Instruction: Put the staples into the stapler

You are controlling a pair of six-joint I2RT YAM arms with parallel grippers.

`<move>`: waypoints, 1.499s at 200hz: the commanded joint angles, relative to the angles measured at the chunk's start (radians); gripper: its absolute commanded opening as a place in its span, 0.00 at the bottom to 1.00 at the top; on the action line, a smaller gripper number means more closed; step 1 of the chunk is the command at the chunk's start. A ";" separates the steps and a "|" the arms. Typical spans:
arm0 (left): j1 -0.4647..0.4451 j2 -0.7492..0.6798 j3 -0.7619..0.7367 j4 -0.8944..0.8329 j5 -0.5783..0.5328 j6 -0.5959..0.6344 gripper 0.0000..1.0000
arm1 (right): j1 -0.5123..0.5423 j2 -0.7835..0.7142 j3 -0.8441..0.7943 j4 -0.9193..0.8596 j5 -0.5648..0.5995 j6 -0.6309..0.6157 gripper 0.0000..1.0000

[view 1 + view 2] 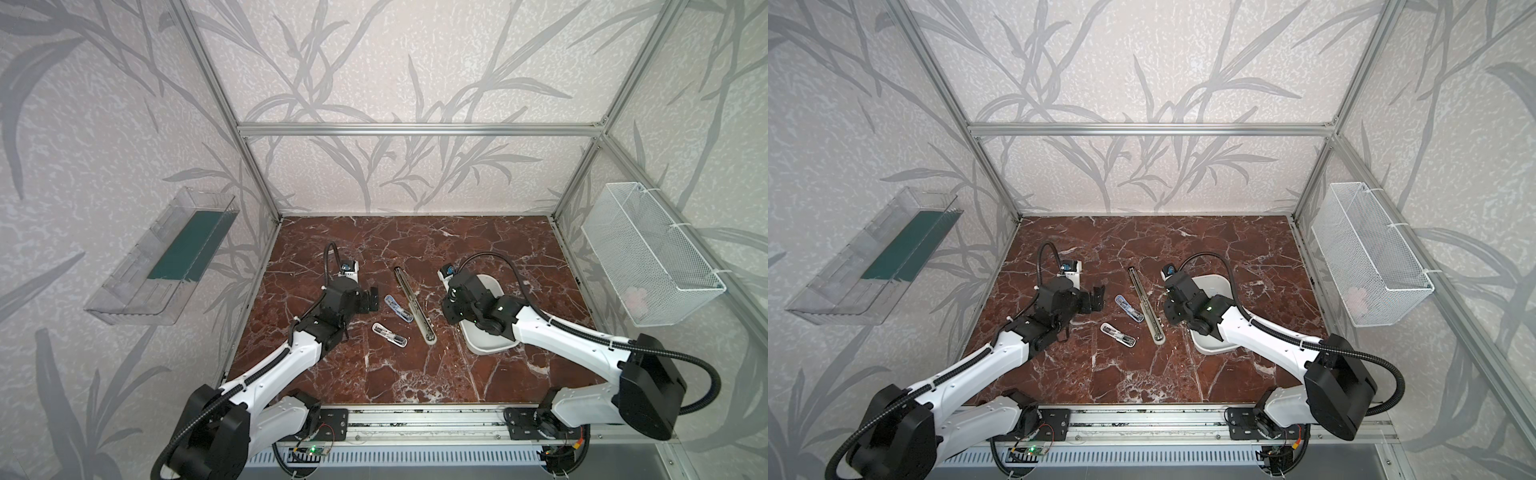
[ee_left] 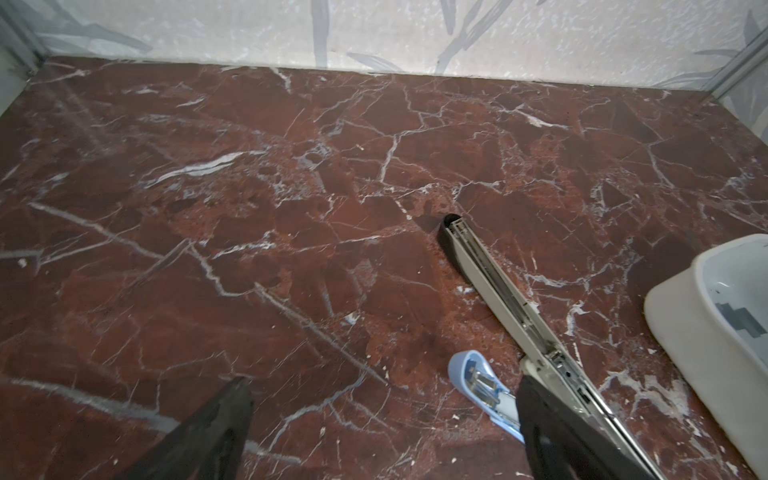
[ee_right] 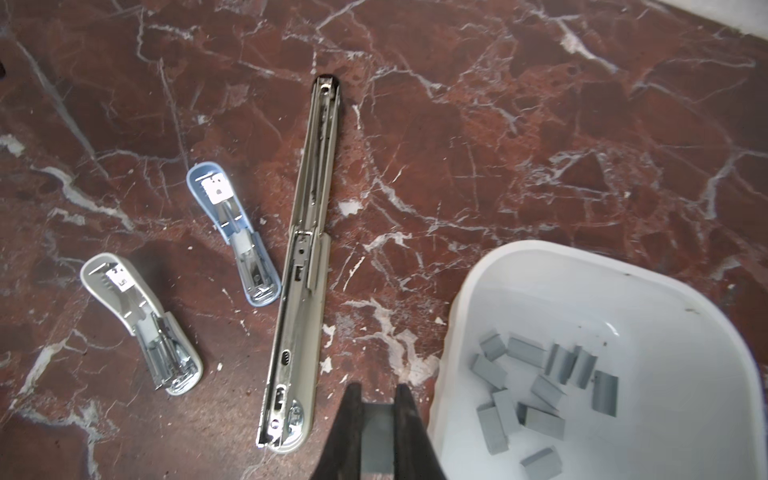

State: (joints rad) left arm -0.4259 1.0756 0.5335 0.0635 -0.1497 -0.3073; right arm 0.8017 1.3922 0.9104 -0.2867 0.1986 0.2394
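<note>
The right end effector (image 3: 376, 390), clamped on 1 grey staple strip (image 3: 376, 432), hangs between the white tray (image 3: 457, 299) and the long stapler (image 3: 303, 266), which lies opened flat on the marble surface (image 3: 498, 124). Other staples (image 3: 540, 386) lie loose in the tray. The left end effector (image 2: 386, 386) hangs with fingers wide apart near a small blue stapler (image 2: 473, 378).

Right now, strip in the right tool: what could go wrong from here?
1. The staple strip in the right tool is small; it may twist or slip before reaching the long stapler's narrow channel.
2. The left tool, open, hangs close beside the blue stapler and long stapler; a move could knock them askew.
</note>
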 commanded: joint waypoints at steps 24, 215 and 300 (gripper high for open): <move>0.018 -0.043 -0.090 0.132 0.154 -0.020 0.99 | 0.054 0.057 0.040 -0.021 -0.018 0.055 0.09; 0.018 -0.230 -0.124 -0.227 0.006 -0.109 0.99 | 0.169 0.250 0.095 -0.002 0.037 0.166 0.05; 0.018 -0.285 -0.165 -0.163 0.075 -0.052 0.99 | 0.169 0.292 0.108 -0.002 0.052 0.160 0.05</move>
State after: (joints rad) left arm -0.4103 0.8131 0.3820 -0.1188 -0.0708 -0.3580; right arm 0.9680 1.6642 0.9848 -0.2817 0.2325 0.3965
